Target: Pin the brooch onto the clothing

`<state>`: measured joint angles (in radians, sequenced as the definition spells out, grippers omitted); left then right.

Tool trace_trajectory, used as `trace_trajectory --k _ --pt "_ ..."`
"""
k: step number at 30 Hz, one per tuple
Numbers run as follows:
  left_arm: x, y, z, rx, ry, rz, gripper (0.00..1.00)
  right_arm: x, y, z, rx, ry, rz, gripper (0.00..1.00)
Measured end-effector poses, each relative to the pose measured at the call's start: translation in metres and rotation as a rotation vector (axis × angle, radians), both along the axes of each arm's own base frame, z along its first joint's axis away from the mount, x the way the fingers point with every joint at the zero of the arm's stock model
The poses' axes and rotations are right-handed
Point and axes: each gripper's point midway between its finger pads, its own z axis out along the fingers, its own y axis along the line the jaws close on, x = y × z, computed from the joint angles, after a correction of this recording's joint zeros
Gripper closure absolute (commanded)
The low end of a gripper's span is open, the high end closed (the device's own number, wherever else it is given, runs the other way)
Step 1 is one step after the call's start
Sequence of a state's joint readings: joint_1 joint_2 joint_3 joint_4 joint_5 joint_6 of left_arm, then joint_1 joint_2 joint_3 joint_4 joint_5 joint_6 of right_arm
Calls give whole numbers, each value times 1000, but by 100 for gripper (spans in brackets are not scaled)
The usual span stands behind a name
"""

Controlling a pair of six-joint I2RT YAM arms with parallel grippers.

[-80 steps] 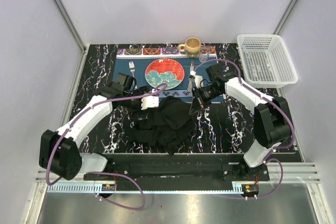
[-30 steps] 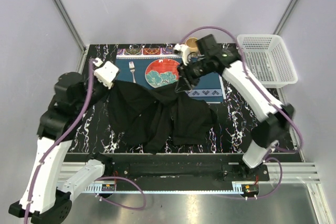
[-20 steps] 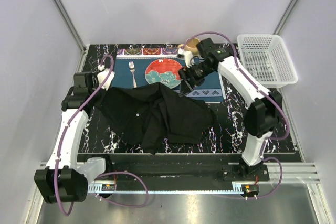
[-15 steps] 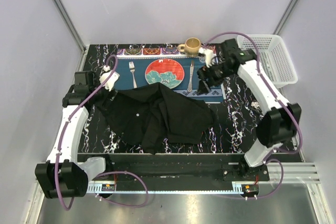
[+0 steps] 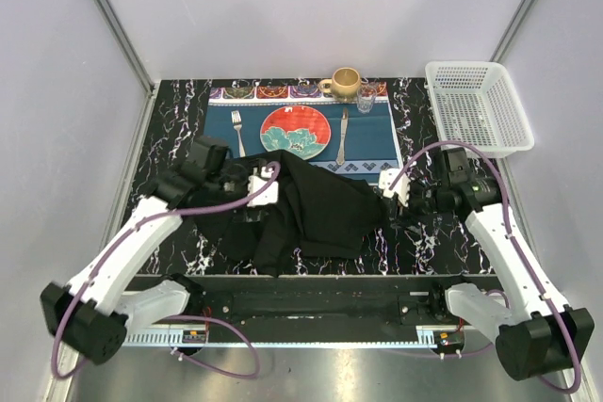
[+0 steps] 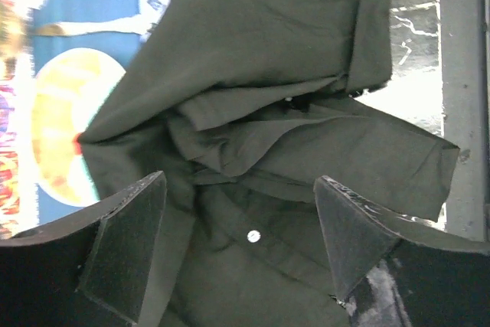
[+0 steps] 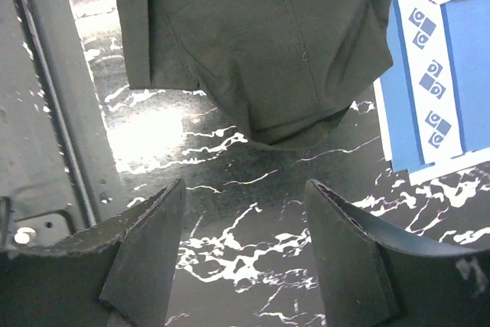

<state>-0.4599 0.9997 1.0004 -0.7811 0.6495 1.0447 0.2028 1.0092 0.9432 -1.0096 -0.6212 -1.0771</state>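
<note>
The clothing, a black shirt, lies crumpled on the marble table, its top edge over the placemat. My left gripper hovers open above the shirt's left part. In the left wrist view the left gripper is spread wide over dark folds, with one small round white button between the jaws. My right gripper is open just right of the shirt. The right wrist view shows the right gripper over bare marble, with the shirt's hem ahead. The brooch is not visible in any view.
A blue placemat at the back carries a red plate, a fork and a knife. A mug and a glass stand behind it. A white basket sits at the back right.
Both grippers let go of the shirt and opened, and it settled on the table. The left arm came in over the shirt's left part. The right arm swung down to its right edge.
</note>
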Motion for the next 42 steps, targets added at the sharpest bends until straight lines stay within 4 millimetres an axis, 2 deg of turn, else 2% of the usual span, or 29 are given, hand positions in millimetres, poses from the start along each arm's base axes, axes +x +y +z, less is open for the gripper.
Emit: trace_trajectory --k 2,4,10,12,16,21,24,25,26,29,30,32,33,35,39,42 --pt "3 -7 -19 24 81 -9 24 0 1 -7 -17 -41 57 33" --pt "5 -10 -30 37 122 -10 26 2 3 -18 -37 -62 112 36" --pt "4 -18 -33 32 105 -29 29 -5 19 -65 -110 -83 247 39" --pt "4 -18 -36 36 104 -29 28 -4 24 -75 -129 -85 271 39" --pt "2 -18 -48 60 99 -37 27 7 31 -90 -166 -115 281 41" --pt "-5 -17 -75 111 119 -71 29 20 31 -105 -215 -155 273 51" --pt "-4 -16 -89 147 124 -85 38 23 28 -111 -237 -171 266 69" --pt "-3 -16 -93 157 124 -87 42 23 28 -112 -241 -176 264 88" --pt "-1 -15 -97 170 117 -88 53 23 26 -115 -250 -176 260 100" --pt "0 -9 -109 208 112 -82 70 21 23 -116 -260 -183 253 100" --pt "0 -7 -113 222 107 -82 79 21 23 -114 -259 -190 244 100" --pt "-1 -2 -116 244 98 -79 87 24 23 -104 -244 -216 206 100" --pt "-3 2 -117 256 89 -81 95 25 23 -97 -232 -228 186 100" --pt "-10 12 -117 277 55 -89 100 29 25 -77 -196 -263 131 100" --pt "-32 39 -123 350 -24 -129 100 46 33 -11 -83 -369 -1 100" --pt "-52 64 -145 437 -10 -160 83 51 37 30 4 -418 -73 100"
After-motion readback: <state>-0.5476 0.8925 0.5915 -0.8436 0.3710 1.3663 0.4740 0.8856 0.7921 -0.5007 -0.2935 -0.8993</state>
